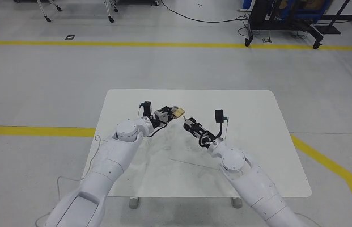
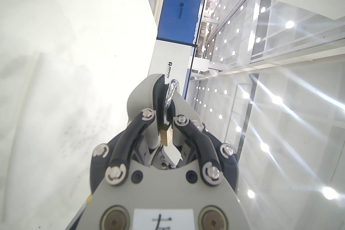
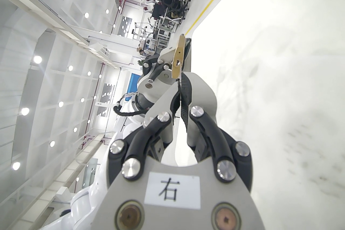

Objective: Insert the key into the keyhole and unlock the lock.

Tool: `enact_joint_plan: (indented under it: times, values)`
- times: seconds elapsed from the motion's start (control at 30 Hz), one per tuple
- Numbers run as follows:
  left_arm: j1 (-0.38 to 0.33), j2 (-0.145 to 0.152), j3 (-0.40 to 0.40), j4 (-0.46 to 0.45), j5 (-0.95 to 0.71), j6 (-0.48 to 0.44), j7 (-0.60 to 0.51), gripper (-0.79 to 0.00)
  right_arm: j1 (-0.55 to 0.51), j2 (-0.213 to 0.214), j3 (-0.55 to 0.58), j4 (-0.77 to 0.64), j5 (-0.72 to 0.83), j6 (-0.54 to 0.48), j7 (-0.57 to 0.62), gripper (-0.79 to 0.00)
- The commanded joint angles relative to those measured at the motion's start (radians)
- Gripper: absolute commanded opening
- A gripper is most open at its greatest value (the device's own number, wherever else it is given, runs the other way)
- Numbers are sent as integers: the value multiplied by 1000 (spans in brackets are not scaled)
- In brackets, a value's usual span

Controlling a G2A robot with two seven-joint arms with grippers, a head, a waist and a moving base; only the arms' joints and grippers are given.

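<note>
Left gripper [image 1: 168, 113]: fingers closed on a brass padlock [image 1: 176, 112], held above the white table [image 1: 261, 164] near its middle. The shackle [image 2: 171, 91] pokes out past the fingertips. Right gripper [image 1: 187, 121]: just right of the padlock, fingers pressed together on a thin key [image 3: 178, 81], of which only a sliver shows. The key tip lies close to the keyhole [image 3: 176, 63]; whether it has entered cannot be told.

R jaws: lock [image 1: 177, 112] just ahead
</note>
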Motion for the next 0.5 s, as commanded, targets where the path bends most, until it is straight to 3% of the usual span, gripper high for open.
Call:
enact_joint_plan:
  times: [0.0, 0.3, 0.47]
  values:
    - [-2, 1, 0, 0, 16, -2, -2, -785, 1, 4, 4, -3, -35, -4, 33, -785]
    - [-1, 7, 2, -19, 64, -39, -94, -785, -31, 27, 88, -37, 7, -22, 214, -785]
    - [3, 7, -1, -25, 67, -59, -117, -785, -46, 33, 121, -57, 10, -13, 220, -785]
